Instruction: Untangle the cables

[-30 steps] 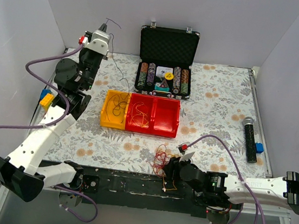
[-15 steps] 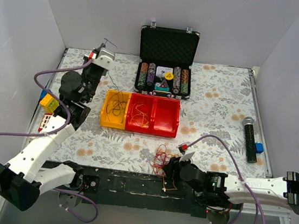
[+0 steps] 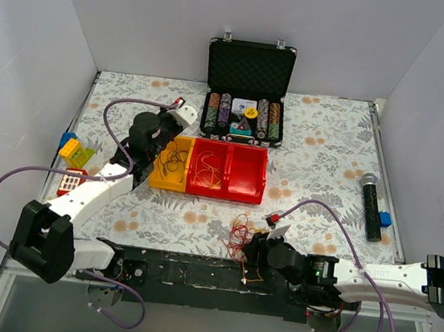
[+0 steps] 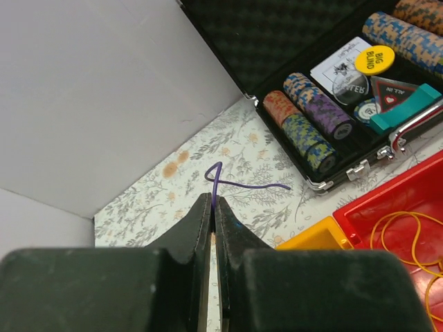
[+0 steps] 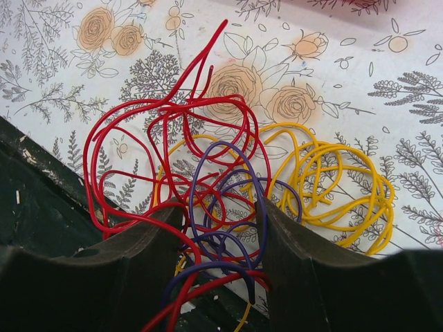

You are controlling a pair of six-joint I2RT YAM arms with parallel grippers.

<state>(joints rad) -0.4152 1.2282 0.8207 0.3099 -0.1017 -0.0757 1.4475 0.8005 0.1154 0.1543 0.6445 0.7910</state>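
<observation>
My left gripper (image 3: 181, 115) hovers over the back edge of the yellow bin (image 3: 153, 175). Its jaws are shut on a thin purple cable (image 4: 239, 184), whose bent end sticks out past the fingertips. My right gripper (image 5: 220, 214) is open at the near table edge. Its fingers (image 5: 149, 242) straddle loops of a tangle of cables (image 3: 238, 233) in red (image 5: 131, 131), purple (image 5: 232, 200) and yellow (image 5: 339, 187). More cables lie in the bins: dark loops (image 3: 173, 158) in the yellow one, yellow and red loops (image 3: 209, 168) in the red bin (image 3: 266, 179).
An open black poker-chip case (image 3: 250, 72) stands behind the bins. A microphone (image 3: 371, 205) lies at the right edge and toy blocks (image 3: 74, 152) at the left edge. Purple hoses arc from both arms.
My left arm has swung down from the back-left corner toward the yellow bin, carrying the purple cable. The right arm and the tangle have not moved.
</observation>
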